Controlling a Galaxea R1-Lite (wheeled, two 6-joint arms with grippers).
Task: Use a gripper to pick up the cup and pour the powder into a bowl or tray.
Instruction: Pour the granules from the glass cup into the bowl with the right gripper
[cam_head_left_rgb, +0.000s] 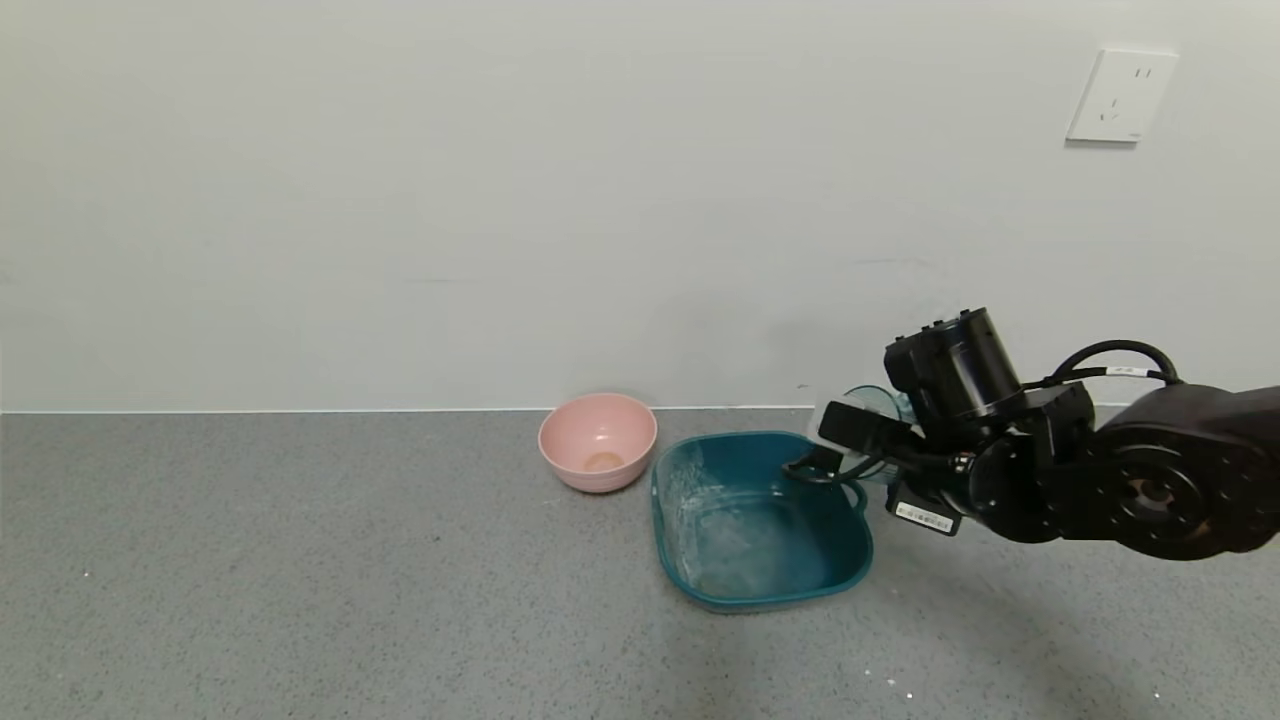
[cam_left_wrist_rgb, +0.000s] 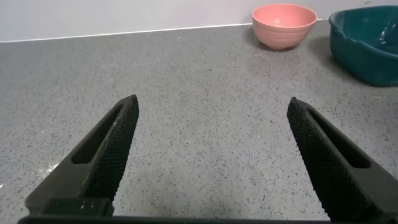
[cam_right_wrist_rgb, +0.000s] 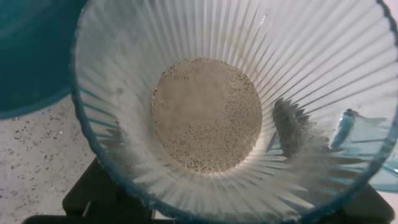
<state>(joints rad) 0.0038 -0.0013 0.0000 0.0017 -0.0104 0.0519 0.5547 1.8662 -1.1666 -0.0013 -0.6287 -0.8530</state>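
My right gripper (cam_head_left_rgb: 852, 442) is shut on the cup (cam_head_left_rgb: 878, 402), a translucent pale blue-green ribbed mug, and holds it at the far right corner of the teal basin (cam_head_left_rgb: 668, 520). In the right wrist view I look straight into the cup (cam_right_wrist_rgb: 124, 74): whitish powder (cam_right_wrist_rgb: 186, 186) dusts its ribbed walls, and its bottom is a beige speckled disc. One dark finger (cam_right_wrist_rgb: 287, 127) shows through the wall. White powder (cam_head_left_rgb: 730, 545) dusts the basin's floor. My left gripper (cam_left_wrist_rgb: 212, 104) is open and empty over bare counter, out of the head view.
A round pink bowl (cam_head_left_rgb: 598, 440) with a beige patch inside stands just left of the basin, near the wall. It also shows in the left wrist view (cam_left_wrist_rgb: 284, 25), beside the basin (cam_left_wrist_rgb: 367, 43). The grey speckled counter (cam_head_left_rgb: 300, 560) stretches left and forward.
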